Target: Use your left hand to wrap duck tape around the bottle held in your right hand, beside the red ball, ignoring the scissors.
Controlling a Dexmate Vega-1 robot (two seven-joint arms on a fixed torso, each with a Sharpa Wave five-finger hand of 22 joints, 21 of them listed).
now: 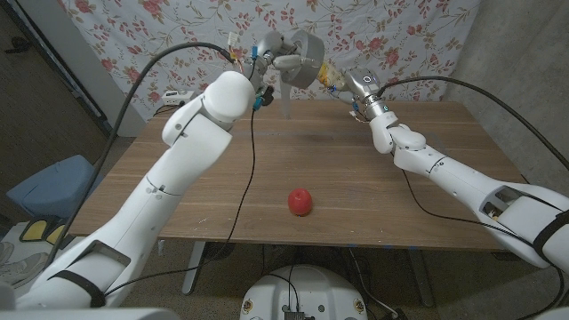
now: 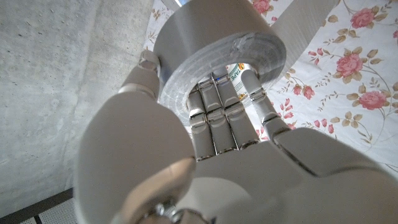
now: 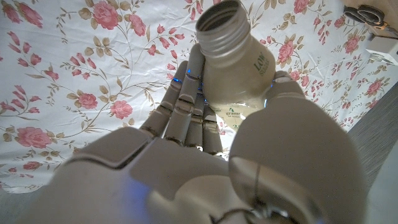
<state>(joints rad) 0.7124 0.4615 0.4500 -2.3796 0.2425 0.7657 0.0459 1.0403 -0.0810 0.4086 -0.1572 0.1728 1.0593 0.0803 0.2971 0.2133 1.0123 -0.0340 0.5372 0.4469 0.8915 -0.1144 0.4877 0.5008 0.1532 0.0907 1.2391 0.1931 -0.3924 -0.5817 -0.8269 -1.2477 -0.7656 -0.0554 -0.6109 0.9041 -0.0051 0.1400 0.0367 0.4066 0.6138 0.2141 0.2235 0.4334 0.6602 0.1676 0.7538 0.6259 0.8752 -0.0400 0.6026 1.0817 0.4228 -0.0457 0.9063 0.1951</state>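
High over the table's far edge, my left hand (image 1: 269, 52) holds a grey roll of duct tape (image 1: 303, 59), and a loose strip (image 1: 287, 102) hangs down from it. In the left wrist view the fingers (image 2: 214, 118) reach into the roll (image 2: 205, 43). Just right of the roll, my right hand (image 1: 363, 91) grips a pale bottle (image 1: 335, 80). The right wrist view shows that bottle (image 3: 235, 59) capless, its threaded neck pointing away from the hand (image 3: 186, 124). A red ball (image 1: 300, 202) lies near the table's front edge, well below both hands.
A wooden table (image 1: 444, 169) stands in front of a flowered cloth backdrop (image 1: 418, 36). A white object (image 1: 173, 96) with cables lies at the far left corner. Black cables hang from both arms. A dark scissors-like shape (image 3: 367, 14) shows in the right wrist view.
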